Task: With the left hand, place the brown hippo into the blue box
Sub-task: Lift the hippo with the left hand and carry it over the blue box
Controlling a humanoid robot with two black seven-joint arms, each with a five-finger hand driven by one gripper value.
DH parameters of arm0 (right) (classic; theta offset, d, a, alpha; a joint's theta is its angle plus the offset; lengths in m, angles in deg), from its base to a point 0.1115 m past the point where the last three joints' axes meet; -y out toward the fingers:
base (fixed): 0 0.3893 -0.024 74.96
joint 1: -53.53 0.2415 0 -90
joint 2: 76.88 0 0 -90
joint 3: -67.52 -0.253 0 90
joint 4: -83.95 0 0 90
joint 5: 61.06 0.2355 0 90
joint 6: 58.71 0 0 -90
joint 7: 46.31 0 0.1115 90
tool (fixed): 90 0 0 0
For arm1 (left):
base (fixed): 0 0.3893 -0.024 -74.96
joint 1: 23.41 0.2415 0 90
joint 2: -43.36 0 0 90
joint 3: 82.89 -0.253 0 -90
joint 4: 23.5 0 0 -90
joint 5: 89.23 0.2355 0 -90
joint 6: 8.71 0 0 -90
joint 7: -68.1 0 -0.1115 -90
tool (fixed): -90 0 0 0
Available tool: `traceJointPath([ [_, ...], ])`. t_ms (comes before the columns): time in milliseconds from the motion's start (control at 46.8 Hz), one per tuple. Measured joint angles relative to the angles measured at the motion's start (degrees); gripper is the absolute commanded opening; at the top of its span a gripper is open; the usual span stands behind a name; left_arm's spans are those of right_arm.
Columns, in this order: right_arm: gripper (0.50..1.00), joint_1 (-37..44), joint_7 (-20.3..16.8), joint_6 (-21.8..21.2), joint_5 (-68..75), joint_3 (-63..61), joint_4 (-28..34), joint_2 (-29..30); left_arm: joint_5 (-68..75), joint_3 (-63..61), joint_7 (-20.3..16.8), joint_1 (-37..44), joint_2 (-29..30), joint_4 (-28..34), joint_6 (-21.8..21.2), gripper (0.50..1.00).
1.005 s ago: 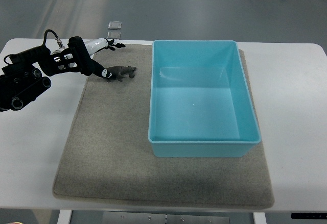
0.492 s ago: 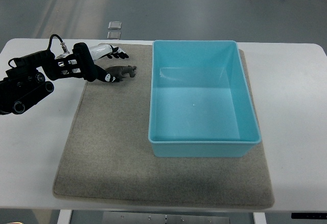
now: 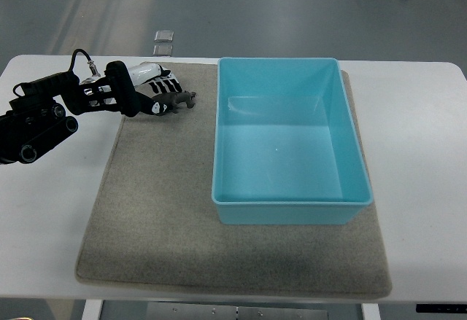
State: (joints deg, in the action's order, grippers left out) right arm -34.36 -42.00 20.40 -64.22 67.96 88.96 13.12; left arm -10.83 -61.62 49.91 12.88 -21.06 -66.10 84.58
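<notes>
— What is on the table (image 3: 423,138), starting at the left?

— A smooth white tabletop with rounded corners. The black, jointed left arm (image 3: 40,112) comes in over it from the left edge, with knobby round parts and a thin cable looping above it. Under most of the scene lies a grey-brown mat (image 3: 160,218), rough like felt or short carpet, rectangular with soft corners.

— And how is the hand posed?

— The left hand (image 3: 149,94) reaches to the right over the mat's far left corner. Its back is white and glossy, the fingers (image 3: 166,83) dark, and they lie close over the rear half of the hippo (image 3: 175,101). A thick black thumb-like part sits on the near side of the toy. The fingers look partly curled around it, but I cannot tell whether they truly grip it or only touch it.

— What does the hippo look like?

— Small, dull brown, a moulded animal with a long body, its head pointing right toward the box (image 3: 292,141). It is at the mat's far edge, just left of the box and not inside it.

— The box?

— Light blue plastic, smooth and slightly shiny, rectangular with rounded corners and a raised rim, resting on the mat's right half
</notes>
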Motion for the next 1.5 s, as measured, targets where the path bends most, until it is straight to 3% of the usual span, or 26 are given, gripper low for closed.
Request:
traceJointPath([
  [791, 0.936, 0.0, 0.0, 0.0, 0.0, 0.0, 0.0, 0.0, -1.33, 3.07, 0.09, -1.35, 2.42, -3.62, 0.09, 0.5],
  [1027, 0.936, 0.0, 0.0, 0.0, 0.0, 0.0, 0.0, 0.0, -1.32, 7.58, 0.16, -3.41, 4.49, -7.6, 0.99, 0.5],
  [1497, 0.936, 0.0, 0.01, 0.0, 0.0, 0.0, 0.0, 0.0, -0.47, 6.96, 0.26, -8.54, 3.14, -18.9, 4.93, 0.5],
])
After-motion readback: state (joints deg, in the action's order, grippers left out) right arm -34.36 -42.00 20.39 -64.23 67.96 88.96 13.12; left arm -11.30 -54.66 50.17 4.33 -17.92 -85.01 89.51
